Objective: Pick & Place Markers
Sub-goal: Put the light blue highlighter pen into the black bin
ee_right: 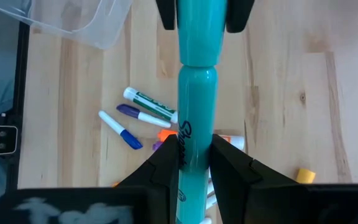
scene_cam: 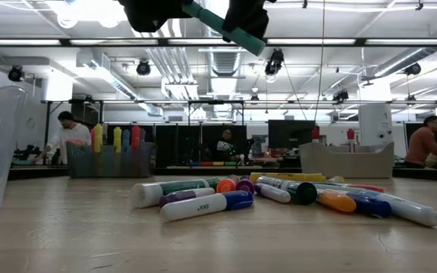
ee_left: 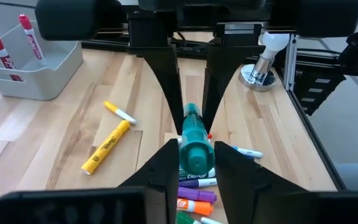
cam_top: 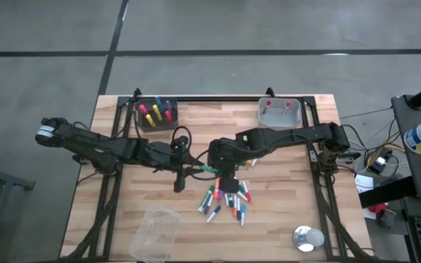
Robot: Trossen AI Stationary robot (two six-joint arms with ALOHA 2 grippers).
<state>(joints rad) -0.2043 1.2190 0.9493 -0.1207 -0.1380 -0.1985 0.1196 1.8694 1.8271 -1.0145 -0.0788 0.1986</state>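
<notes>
Both grippers hold one teal marker above the table, one at each end. The left gripper has its jaws closed on the cap end. The right gripper has its jaws closed on the barrel.

Going left to right across the table, a clear plastic tub lies near the front edge. A dark bin stands at the back, with pink and yellow markers upright in it. The pile of markers lies in the middle, right under the grippers. A grey bin at the back holds two red-capped markers. A round metal stand with a white bulb sits at the front right corner.
</notes>
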